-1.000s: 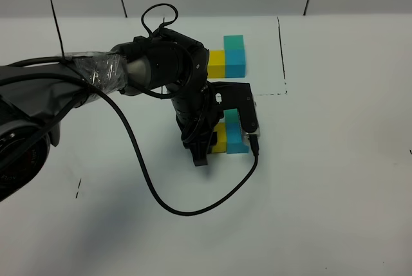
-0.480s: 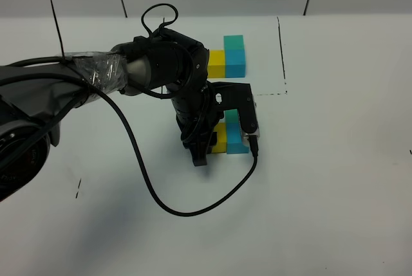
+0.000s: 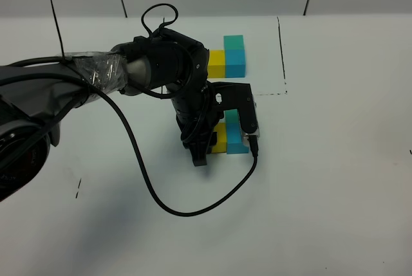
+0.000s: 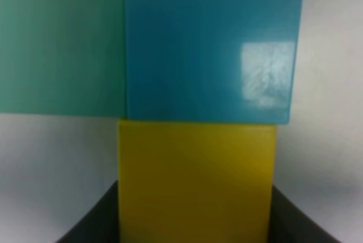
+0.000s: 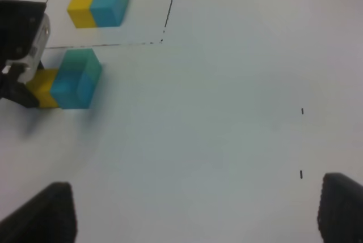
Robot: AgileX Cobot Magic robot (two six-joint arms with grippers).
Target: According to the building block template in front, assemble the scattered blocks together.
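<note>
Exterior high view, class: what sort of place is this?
Probably a robot test bench: a plain white table with drawn black lines, a black robot arm, and colored blocks copying a model cluster.

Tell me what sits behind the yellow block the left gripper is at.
Behind the yellow block the blue block sits flush against it, with the green block beside the blue one. The left gripper and arm cover part of the cluster from above.

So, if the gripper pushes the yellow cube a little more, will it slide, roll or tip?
Probably slide. The yellow cube has flat faces, so rolling seems unlikely, and it sits low on the smooth white table. It looks rigid and likely light. Pressed against the blue cube, it may shift that neighbour too.
</note>
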